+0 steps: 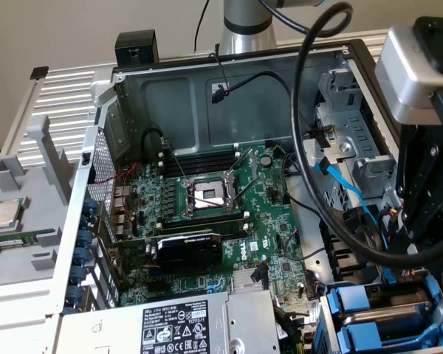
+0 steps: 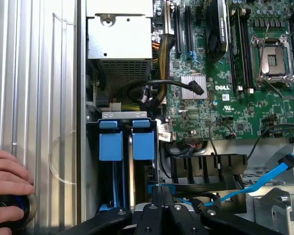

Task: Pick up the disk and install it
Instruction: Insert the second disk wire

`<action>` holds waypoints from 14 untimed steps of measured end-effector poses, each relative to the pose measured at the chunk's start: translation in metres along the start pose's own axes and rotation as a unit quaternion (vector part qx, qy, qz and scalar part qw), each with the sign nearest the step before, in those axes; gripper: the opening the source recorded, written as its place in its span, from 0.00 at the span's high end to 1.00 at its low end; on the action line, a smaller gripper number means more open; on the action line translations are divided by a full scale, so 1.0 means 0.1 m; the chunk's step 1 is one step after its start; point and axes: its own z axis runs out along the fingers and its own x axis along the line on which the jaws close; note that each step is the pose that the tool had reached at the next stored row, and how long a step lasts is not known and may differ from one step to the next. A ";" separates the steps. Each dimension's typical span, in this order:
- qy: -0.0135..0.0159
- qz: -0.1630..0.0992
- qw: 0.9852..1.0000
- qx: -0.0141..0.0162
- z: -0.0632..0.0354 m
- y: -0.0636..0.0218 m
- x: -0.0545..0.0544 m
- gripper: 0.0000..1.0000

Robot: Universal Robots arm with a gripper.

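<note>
Two blue-framed drive carriers sit side by side in the bay at the corner of the open computer case.
One black gripper point(image 2: 162, 210) hangs clenched just above that bay, its fingers together and touching nothing, the carrier frames still below them. The disk, a grey metal hard drive in a blue plastic carrier frame point(image 2: 143, 144), stands slotted in the bay beside its twin point(image 2: 110, 145), next to the silver power supply box point(image 2: 119, 36). In the exterior view the bay point(image 1: 380, 313) lies at the case's near corner on the exterior view's right, beside the green motherboard point(image 1: 207, 214). A person's hand point(image 2: 7, 188) rests on a dark round object on the ribbed grey desk point(image 2: 34, 73).
</note>
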 end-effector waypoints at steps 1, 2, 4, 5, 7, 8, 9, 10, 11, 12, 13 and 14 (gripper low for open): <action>0.001 -0.010 1.000 -0.001 -0.001 0.001 0.00 0.89; 0.002 -0.019 1.000 -0.001 -0.001 0.001 0.00 0.89; 0.005 -0.037 0.999 -0.003 -0.001 0.001 0.00 0.89; 0.006 -0.046 0.999 -0.004 -0.001 0.001 0.00 0.89; 0.008 -0.064 0.998 -0.005 -0.001 0.001 0.00 0.89; 0.009 -0.072 0.997 -0.006 -0.001 0.001 0.00 0.89; 0.010 -0.081 0.997 -0.006 -0.001 0.001 0.00 0.89; 0.011 -0.090 0.996 -0.007 -0.001 0.001 0.00 0.89; 0.012 -0.100 0.995 -0.008 -0.001 0.001 0.00 0.89; 0.013 -0.108 0.994 -0.008 0.000 0.001 0.00 0.89; 0.014 -0.117 0.993 -0.009 0.000 0.001 0.00 0.89; 0.015 -0.126 0.992 -0.010 -0.001 0.001 0.00 0.89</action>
